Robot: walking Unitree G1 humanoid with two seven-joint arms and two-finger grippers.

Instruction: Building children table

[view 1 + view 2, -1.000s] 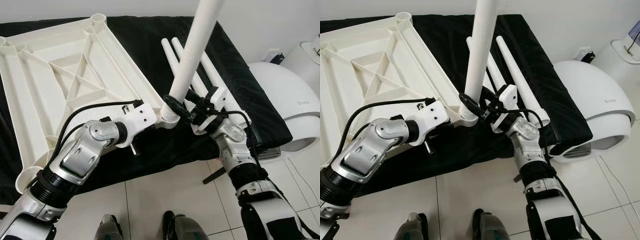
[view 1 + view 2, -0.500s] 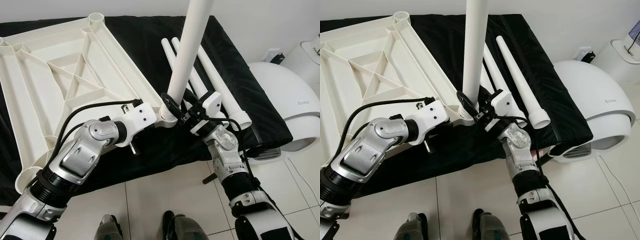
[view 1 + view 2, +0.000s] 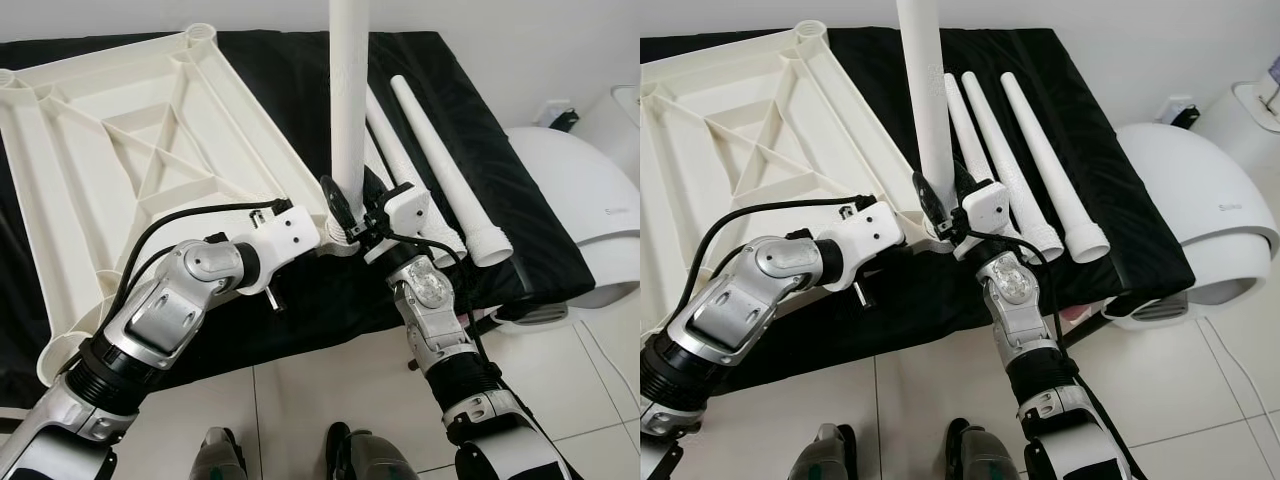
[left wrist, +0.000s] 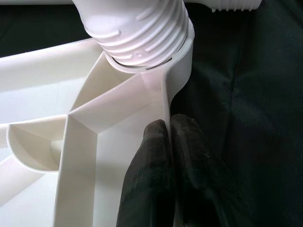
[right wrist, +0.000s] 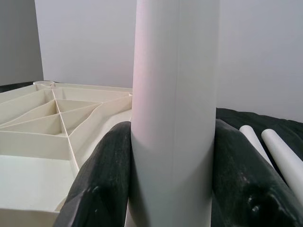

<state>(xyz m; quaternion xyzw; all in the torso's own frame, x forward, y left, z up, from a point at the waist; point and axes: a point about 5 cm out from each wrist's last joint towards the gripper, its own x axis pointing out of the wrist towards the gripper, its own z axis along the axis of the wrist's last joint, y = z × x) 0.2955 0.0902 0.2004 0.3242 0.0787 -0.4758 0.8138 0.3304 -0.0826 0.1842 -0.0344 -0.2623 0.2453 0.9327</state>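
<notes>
The white tabletop (image 3: 130, 150) lies upside down on a black-covered surface, its ribs facing up. A white leg (image 3: 349, 100) stands upright in the tabletop's near right corner socket; its threaded end (image 4: 137, 33) sits in that socket. My right gripper (image 3: 345, 205) is shut on the leg just above its base, with a black finger (image 5: 106, 184) on each side of the leg (image 5: 173, 109). My left gripper (image 4: 168, 130) is shut on the tabletop's rim beside the same corner. Three spare legs (image 3: 1050, 160) lie side by side on the cloth to the right.
A white rounded appliance (image 3: 580, 210) stands on the floor at the right, close to the black surface's edge (image 3: 540, 270). White tiled floor (image 3: 330, 390) runs in front, with my feet (image 3: 350, 460) at the bottom. A white wall lies behind.
The leg has swung from leaning right to standing upright in the corner socket, and my right gripper moved left with it. The left gripper kept its hold on the rim.
</notes>
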